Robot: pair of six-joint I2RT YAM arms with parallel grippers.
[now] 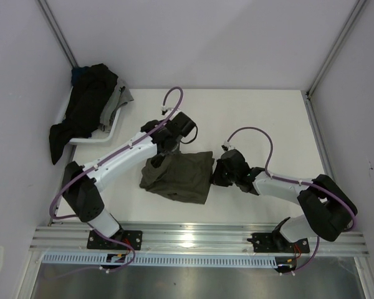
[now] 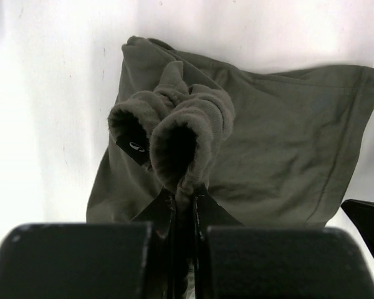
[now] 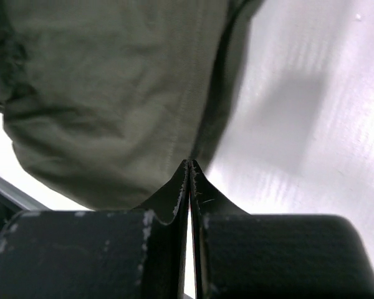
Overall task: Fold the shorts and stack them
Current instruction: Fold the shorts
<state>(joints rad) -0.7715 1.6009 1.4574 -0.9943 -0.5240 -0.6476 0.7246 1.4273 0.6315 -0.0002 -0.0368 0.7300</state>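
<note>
The olive-green shorts (image 1: 177, 176) lie part folded in the middle of the table. My left gripper (image 1: 167, 149) is at their far left corner, shut on the bunched waistband (image 2: 174, 134) and holding it up above the rest of the cloth (image 2: 287, 143). My right gripper (image 1: 217, 171) is at their right edge, with its jaws shut and their tips at the olive hem (image 3: 191, 163). The olive cloth (image 3: 112, 87) fills the upper left of the right wrist view. The black shorts (image 1: 84, 112) hang over the white basket (image 1: 115, 128) at the far left.
A grey cloth (image 1: 118, 99) lies in the basket beside the black shorts. White walls close in the table on the left, back and right. The metal rail (image 1: 199, 233) with both arm bases runs along the near edge.
</note>
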